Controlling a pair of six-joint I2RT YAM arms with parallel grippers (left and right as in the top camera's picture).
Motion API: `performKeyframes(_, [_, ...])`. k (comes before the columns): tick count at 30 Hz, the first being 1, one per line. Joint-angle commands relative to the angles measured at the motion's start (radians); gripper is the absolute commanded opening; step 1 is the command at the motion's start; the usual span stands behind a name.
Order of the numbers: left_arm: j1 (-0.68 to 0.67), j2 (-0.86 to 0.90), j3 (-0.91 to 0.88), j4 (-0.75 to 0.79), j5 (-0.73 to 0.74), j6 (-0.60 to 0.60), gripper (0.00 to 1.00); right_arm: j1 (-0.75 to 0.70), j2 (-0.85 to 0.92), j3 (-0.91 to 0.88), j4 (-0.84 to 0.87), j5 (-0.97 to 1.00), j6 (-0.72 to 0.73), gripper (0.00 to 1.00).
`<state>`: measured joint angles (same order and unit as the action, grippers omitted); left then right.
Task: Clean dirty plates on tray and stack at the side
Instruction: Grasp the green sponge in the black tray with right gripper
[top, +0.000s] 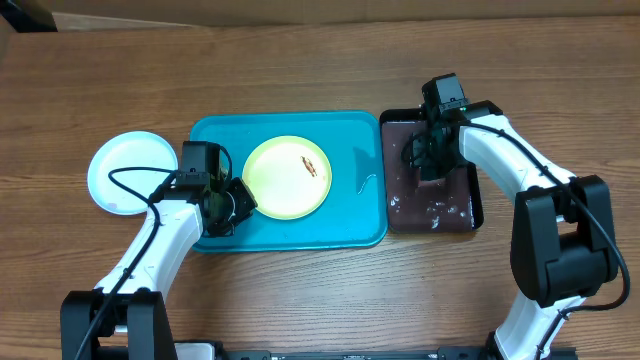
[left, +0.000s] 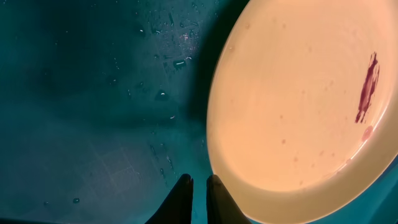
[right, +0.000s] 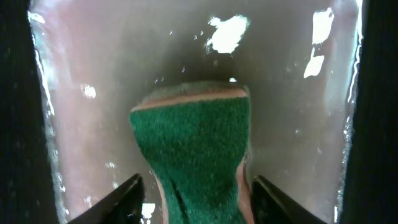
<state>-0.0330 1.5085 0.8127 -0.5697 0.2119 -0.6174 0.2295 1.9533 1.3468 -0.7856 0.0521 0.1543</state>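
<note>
A yellow-green plate (top: 287, 177) with a reddish-brown smear lies on the turquoise tray (top: 355, 215). In the left wrist view the plate (left: 298, 106) fills the right side, smear near its right rim. My left gripper (top: 240, 200) is low over the tray at the plate's left rim. Its fingers (left: 199, 182) are almost together with nothing between them, the right one against the rim. My right gripper (top: 428, 160) is over the black tray (top: 455, 215). Its fingers (right: 196, 186) are open on either side of a green sponge (right: 193, 137), with a gap on each side.
A pale plate (top: 130, 172), white with a bluish rim, lies on the wooden table left of the turquoise tray. Water drops (left: 163, 95) dot the tray's wet floor. The black tray's floor (right: 93, 124) is wet, its walls close on both sides.
</note>
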Motion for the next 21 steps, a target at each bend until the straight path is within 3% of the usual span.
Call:
performKeyframes(1, [-0.007,0.008,0.019,0.004,-0.012,0.012,0.12,0.001,-0.027,-0.021,0.016,-0.001,0.002,0.48])
performKeyframes(2, [-0.007,0.008,0.019,0.006,-0.012,0.012,0.12,0.001,-0.027,-0.022,0.017,-0.002,0.003,0.39])
performKeyframes(5, [-0.007,0.008,0.019,0.010,-0.012,0.012,0.12,0.001,-0.027,-0.022,0.016,-0.002,0.003,0.34])
performKeyframes(7, [-0.007,0.008,0.019,0.011,-0.012,0.011,0.12,0.001,-0.027,-0.023,0.010,-0.001,0.003,0.46])
performKeyframes(9, [-0.007,0.008,0.019,0.013,-0.011,0.012,0.12,0.001,-0.027,-0.029,0.009,-0.001,0.003,0.51])
performKeyframes(14, [-0.007,0.008,0.019,0.014,-0.010,0.012,0.12,0.001,-0.027,-0.063,0.036,-0.002,0.003,0.50])
performKeyframes(17, [-0.007,0.008,0.019,0.014,-0.010,0.012,0.12,0.001,-0.027,-0.068,0.055,-0.001,0.003,0.32])
performKeyframes(19, [-0.007,0.008,0.019,0.013,-0.010,0.012,0.12,0.001,-0.027,-0.061,0.054,-0.002,0.003,0.04])
performKeyframes(21, [-0.007,0.008,0.019,0.013,-0.010,0.012,0.12,0.001,-0.028,-0.043,0.034,-0.003,0.003,0.04])
